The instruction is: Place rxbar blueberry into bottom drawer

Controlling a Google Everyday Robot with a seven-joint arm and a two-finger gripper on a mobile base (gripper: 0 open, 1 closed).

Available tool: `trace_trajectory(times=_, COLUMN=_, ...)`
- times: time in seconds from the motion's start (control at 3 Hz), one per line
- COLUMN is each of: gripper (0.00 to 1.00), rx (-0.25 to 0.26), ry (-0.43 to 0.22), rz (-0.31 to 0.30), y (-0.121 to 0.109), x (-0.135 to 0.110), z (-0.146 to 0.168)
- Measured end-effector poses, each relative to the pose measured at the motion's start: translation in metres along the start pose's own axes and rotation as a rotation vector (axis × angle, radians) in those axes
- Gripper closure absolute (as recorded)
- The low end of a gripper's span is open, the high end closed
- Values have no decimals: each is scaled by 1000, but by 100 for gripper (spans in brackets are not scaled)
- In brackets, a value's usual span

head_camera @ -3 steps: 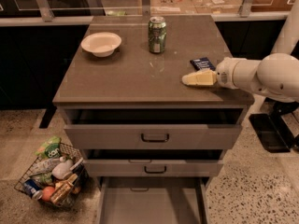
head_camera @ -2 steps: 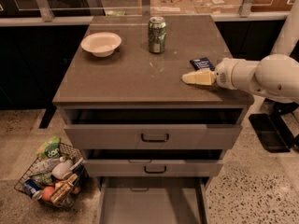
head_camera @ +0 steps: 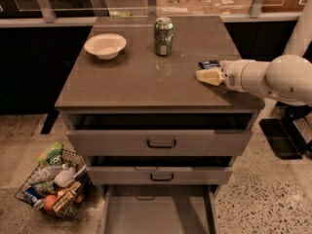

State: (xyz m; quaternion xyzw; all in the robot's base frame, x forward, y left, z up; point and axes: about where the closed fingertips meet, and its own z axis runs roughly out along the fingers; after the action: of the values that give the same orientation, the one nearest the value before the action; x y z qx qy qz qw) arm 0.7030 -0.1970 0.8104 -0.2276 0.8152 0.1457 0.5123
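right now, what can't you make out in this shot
- rxbar blueberry: camera view, near edge hidden behind the gripper at the countertop's right side; lettering too small
- bottom drawer: camera view, front cut off by the picture's lower edge
- floor basket: items too jumbled to name

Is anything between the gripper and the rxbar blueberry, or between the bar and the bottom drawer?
Nothing visible. The gripper lies right beside the rxbar blueberry at the right edge of the countertop; the bottom drawer stands pulled out farthest, open from above.
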Motion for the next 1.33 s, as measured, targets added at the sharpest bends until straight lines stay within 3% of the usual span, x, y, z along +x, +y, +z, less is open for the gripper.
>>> trace_trajectory(times=0.33, gripper=96, rx=0, ry=0, rz=0, y=0, x=-3, z=-2)
trace_trajectory(times=1.33, gripper=100, rx=-1, ry=0, rz=0, y=0, x=-4, z=-2)
